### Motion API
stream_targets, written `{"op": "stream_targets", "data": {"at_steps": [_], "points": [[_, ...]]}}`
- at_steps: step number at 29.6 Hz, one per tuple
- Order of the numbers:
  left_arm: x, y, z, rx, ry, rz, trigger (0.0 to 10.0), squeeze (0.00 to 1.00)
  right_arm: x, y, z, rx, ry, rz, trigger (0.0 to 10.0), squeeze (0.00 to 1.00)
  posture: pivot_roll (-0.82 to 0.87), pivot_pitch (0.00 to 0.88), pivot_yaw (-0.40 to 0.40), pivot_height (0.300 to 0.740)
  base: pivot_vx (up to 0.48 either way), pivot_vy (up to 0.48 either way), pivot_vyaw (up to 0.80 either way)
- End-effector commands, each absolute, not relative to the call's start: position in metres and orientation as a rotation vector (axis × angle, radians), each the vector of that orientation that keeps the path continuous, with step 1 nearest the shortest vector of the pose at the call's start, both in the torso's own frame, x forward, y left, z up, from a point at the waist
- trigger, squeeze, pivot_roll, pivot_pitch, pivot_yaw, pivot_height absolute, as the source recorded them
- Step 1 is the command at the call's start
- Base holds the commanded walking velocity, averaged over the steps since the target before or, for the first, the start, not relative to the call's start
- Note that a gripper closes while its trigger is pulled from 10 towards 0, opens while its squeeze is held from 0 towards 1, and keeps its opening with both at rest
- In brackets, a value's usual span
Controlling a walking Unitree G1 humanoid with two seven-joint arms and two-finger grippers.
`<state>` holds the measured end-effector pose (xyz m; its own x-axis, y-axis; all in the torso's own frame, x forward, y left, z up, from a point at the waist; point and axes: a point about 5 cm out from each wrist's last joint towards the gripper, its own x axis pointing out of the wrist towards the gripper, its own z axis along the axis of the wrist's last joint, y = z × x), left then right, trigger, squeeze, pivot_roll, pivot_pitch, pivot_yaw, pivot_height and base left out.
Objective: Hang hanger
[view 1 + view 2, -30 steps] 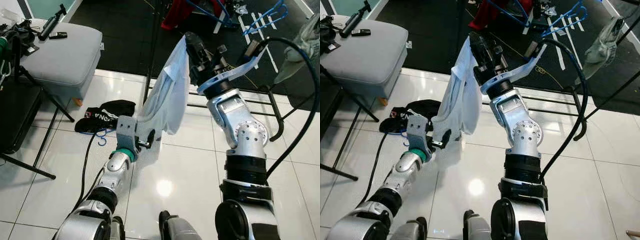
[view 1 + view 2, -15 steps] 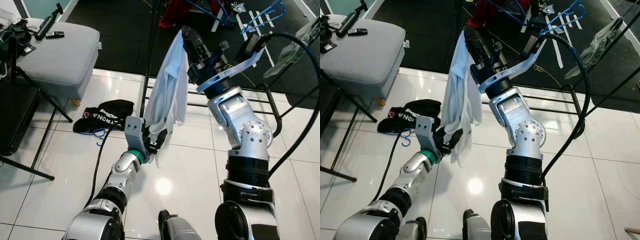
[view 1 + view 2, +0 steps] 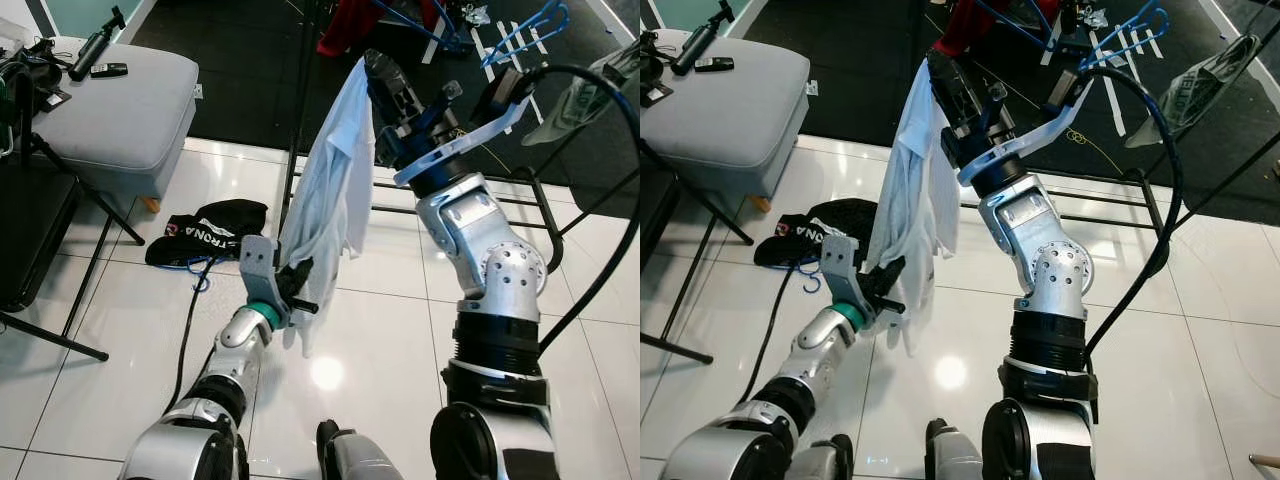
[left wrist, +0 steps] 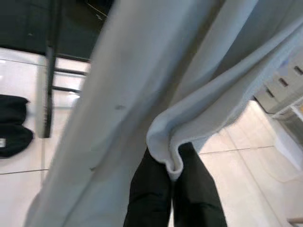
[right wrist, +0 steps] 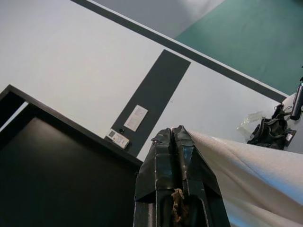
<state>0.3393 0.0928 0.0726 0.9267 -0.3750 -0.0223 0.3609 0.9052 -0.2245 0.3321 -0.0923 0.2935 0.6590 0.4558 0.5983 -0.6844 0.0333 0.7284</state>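
A white garment [image 3: 335, 190] hangs from my raised right gripper [image 3: 374, 72], which is shut on its top edge; in the right wrist view the closed fingertips [image 5: 176, 137] have the cloth [image 5: 246, 175] trailing off them. Lower down, my left gripper [image 3: 300, 287] is shut on a fold near the garment's hem, and the left wrist view has its black fingers [image 4: 151, 189] pinching that pale fold [image 4: 165, 151]. Blue hangers [image 3: 520, 30] and a red garment [image 3: 350, 20] are on the black clothes rack [image 3: 300, 120] just behind.
A grey ottoman [image 3: 120, 110] with a remote and black gear stands at the left. A black garment [image 3: 205, 230] and a black cable [image 3: 185, 310] lie on the white tiles. Black stand legs [image 3: 60, 320] cross the left floor. The rack's base bars [image 3: 520, 205] run behind my right arm.
The left gripper has pulled the garment's lower part in toward the middle, so the cloth now hangs narrow instead of spread. The right gripper stays raised, holding the top.
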Motion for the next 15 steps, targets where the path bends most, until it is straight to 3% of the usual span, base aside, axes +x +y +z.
{"op": "stream_targets", "data": {"at_steps": [1,8,15], "points": [[0.336,0.093,0.067,-0.236,0.081,-0.369,0.0,0.0,0.329,-0.098,0.294,1.271,-0.253,0.895,0.0,0.0,-0.11,0.149,-0.075,0.74,0.0,0.0,0.0],[0.338,0.105,0.071,-0.179,0.062,-0.39,0.0,0.0,0.332,-0.106,0.287,1.257,-0.256,0.851,0.0,0.0,-0.09,0.143,-0.069,0.74,0.0,0.0,0.0],[0.339,0.116,0.088,-0.044,0.006,-0.604,0.0,0.0,0.337,-0.133,0.261,1.193,-0.253,0.698,0.0,0.0,-0.07,0.137,-0.068,0.74,0.0,0.0,0.0]]}}
